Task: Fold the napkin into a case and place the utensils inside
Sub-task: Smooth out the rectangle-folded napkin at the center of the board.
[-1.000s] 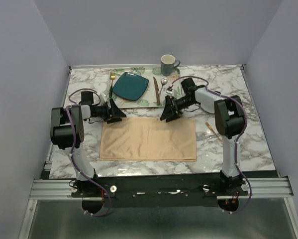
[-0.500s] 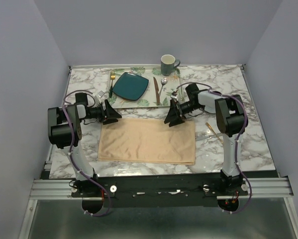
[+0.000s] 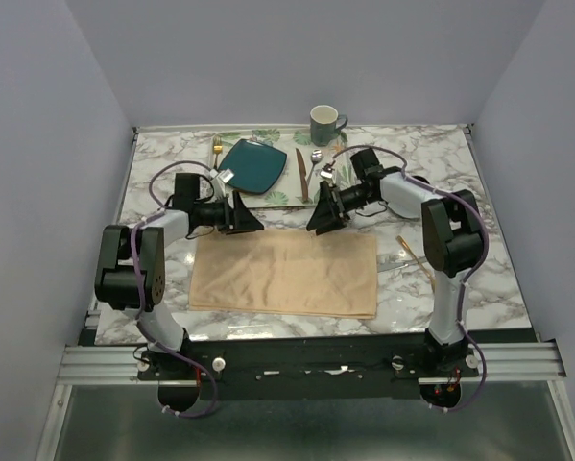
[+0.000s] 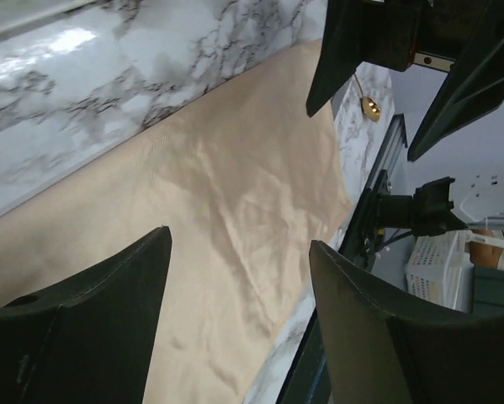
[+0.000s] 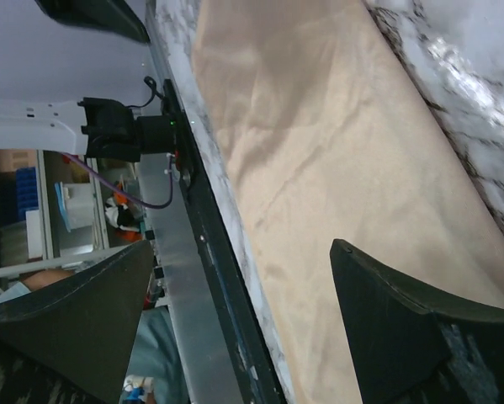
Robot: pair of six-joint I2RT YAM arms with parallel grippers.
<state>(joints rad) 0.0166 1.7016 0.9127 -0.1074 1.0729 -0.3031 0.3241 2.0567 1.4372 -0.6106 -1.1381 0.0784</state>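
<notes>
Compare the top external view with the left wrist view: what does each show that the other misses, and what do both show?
Only the top external view shows the teal plate, the green mug, the leaf-patterned tray and both arms entire. Only the left wrist view shows fine creases in the napkin and a white basket beyond the table's edge. Both show the napkin, the marble table, the gold spoon beside the napkin, and the left gripper and right gripper, fingers apart.

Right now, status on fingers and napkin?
Left gripper, right gripper: fingers open, empty, over far edge of peach-tan cloth napkin. Napkin flat, no case yet. Slim gold spoon off its right side.
</notes>
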